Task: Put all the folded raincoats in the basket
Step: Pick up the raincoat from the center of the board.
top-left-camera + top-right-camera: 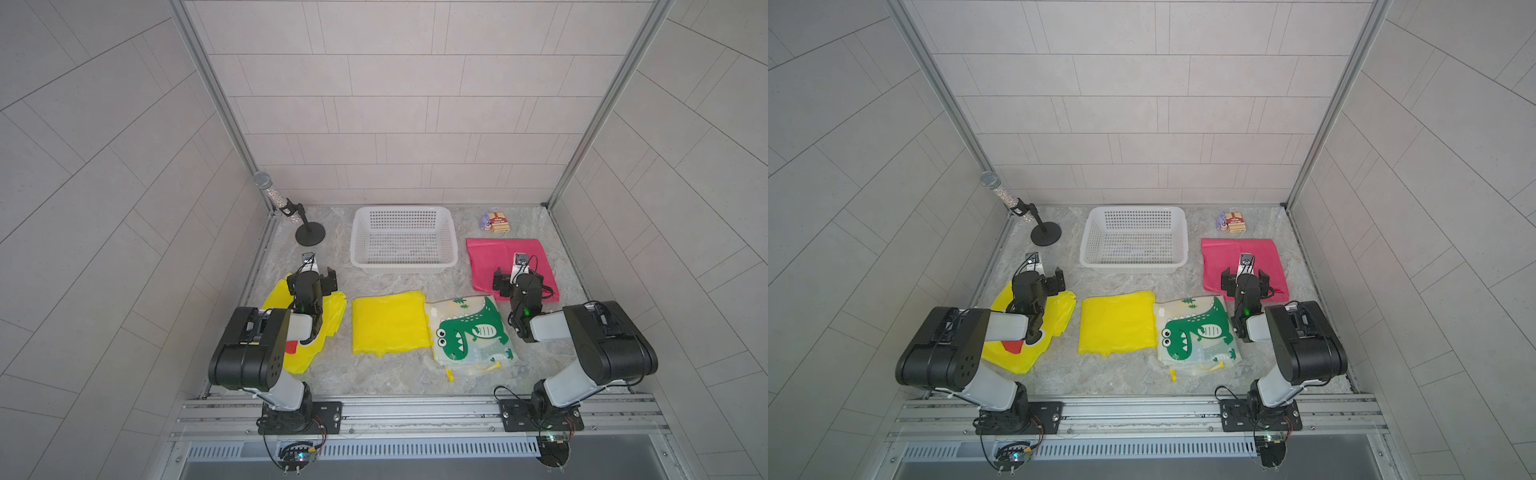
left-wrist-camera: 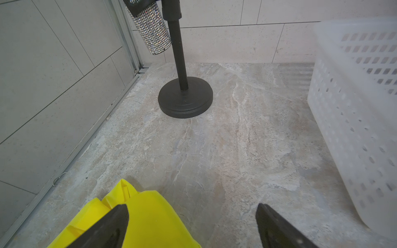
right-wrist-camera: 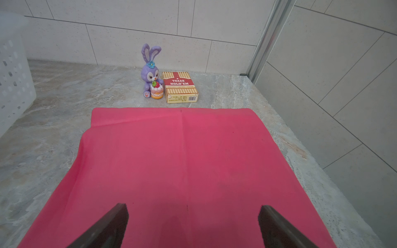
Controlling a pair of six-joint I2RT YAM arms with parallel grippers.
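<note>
The white basket stands empty at the back middle; its wall shows in the left wrist view. Several folded raincoats lie flat: a plain yellow one in the middle, a dinosaur-print one beside it, a pink one at the right, and a yellow duck one at the left. My left gripper hovers open over the duck raincoat's far edge. My right gripper hovers open above the pink raincoat. Neither holds anything.
A glittery microphone on a black stand is at the back left, close to the basket. A purple bunny toy and a card box sit at the back right, behind the pink raincoat. Tiled walls enclose three sides.
</note>
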